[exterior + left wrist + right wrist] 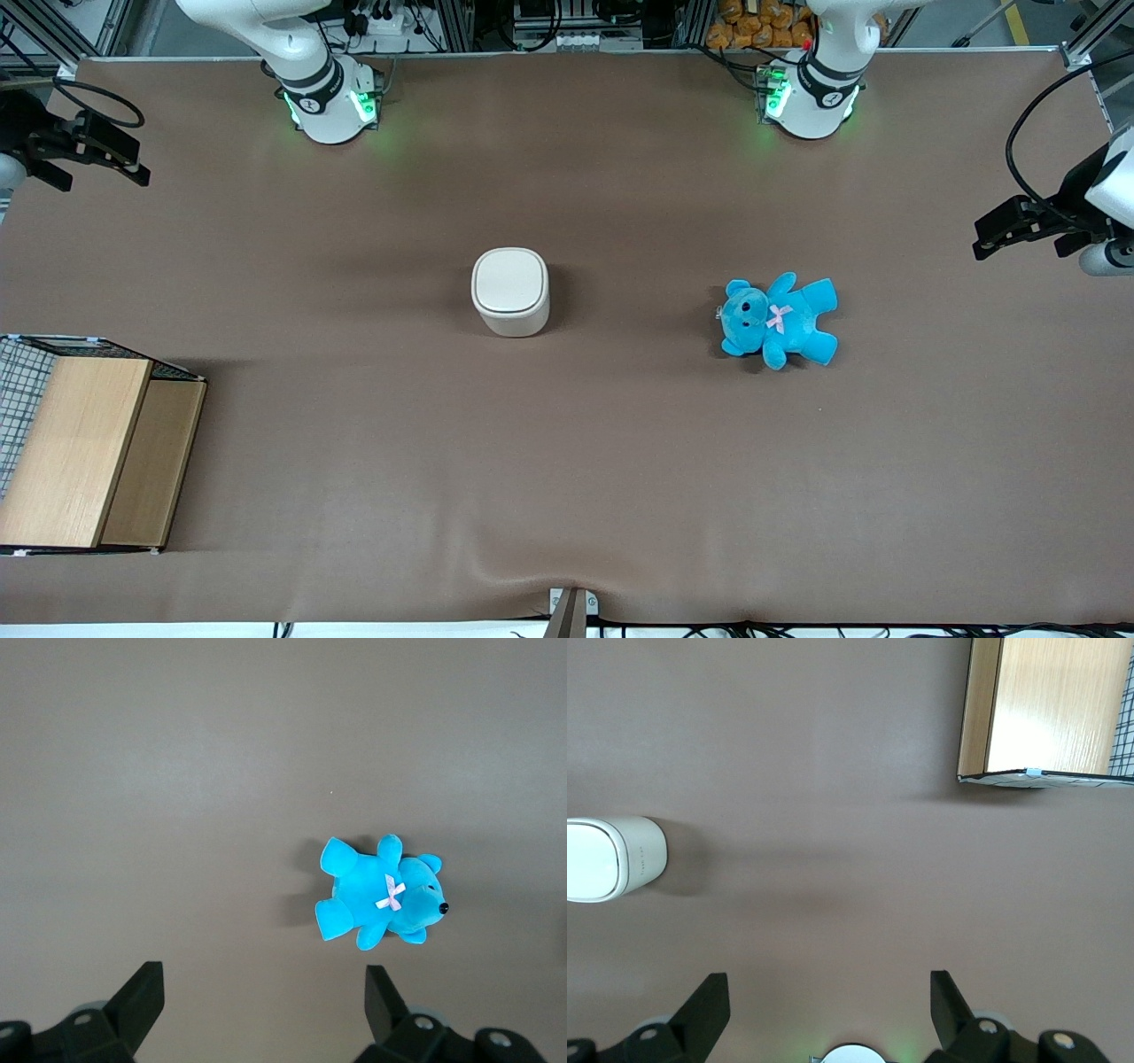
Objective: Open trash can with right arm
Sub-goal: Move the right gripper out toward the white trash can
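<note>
1. The right arm [306, 66] rises from its base at the edge of the table [567, 461] farthest from the front camera, and most of it is cut off by the top of the front view.
2. Its gripper [84, 151] hangs over the working arm's end of the table, high above the surface and well apart from everything on it.
3. In the right wrist view the gripper [824, 1005] shows two black fingers [709, 1005] spread wide, with only bare table between them; the jaws hold nothing.
4. The trash can [510, 291] stands upright near the middle of the table, its flat lid down and closed.
5. In the right wrist view the trash can [611, 859] is partly cut off by the picture's edge, so only part of its lid and wall show.
6. A blue teddy bear [778, 319] lies on the table toward the parked arm's end, well apart from the trash can; the left wrist view shows the blue teddy bear [376, 895] with a pink bow on its chest.
7. A wooden box [93, 452] sits at the working arm's end, nearer to the front camera than the trash can, partly cut off; a grid-patterned part beside it is probably a wire mesh, though little of it is in view.
</note>
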`<action>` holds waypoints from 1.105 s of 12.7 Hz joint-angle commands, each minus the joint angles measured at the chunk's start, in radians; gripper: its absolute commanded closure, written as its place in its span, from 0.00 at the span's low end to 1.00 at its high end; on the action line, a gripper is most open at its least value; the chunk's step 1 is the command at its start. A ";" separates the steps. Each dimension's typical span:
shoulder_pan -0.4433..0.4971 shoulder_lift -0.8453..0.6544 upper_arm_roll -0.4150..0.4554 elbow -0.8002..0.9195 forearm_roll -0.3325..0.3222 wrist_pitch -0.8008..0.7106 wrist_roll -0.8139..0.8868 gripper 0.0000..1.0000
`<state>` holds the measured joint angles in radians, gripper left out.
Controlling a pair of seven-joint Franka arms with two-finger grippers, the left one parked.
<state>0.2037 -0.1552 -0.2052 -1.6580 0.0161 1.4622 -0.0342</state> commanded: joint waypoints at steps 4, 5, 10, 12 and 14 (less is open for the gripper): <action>0.029 -0.004 0.026 0.010 0.004 0.016 0.003 0.00; 0.042 0.012 0.059 0.010 0.005 0.045 0.002 0.00; 0.098 0.104 0.262 0.004 0.030 0.138 0.281 0.00; 0.132 0.163 0.296 -0.002 0.021 0.187 0.319 0.34; 0.198 0.222 0.300 -0.028 0.019 0.255 0.419 0.63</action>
<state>0.3623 0.0215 0.0915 -1.6752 0.0327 1.6715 0.3111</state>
